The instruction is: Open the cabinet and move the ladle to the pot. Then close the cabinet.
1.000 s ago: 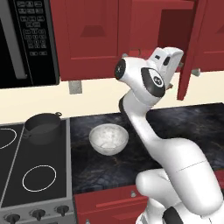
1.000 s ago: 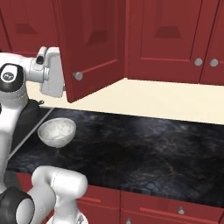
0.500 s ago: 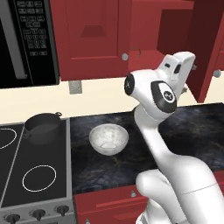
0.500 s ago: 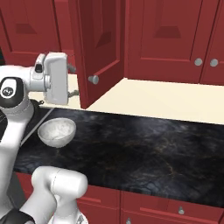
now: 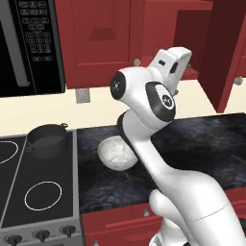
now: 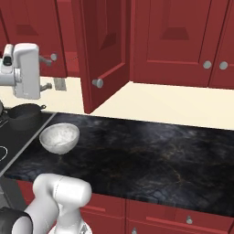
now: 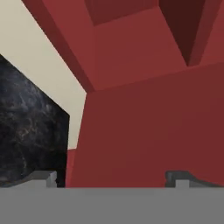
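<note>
The cabinet [image 6: 103, 55] door has swung fully open; my pincer [image 7: 111, 177], fingers apart and empty, probably seeks the ladle next.

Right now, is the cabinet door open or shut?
Open. The cabinet door stands swung out over the counter, its knob facing the room.

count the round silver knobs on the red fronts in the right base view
6 clearly: one on the swung-open cabinet door, one on the far left upper door, two side by side at upper right, one on a drawer front, one at the bottom edge on a lower front. The arm may hide more.
</note>
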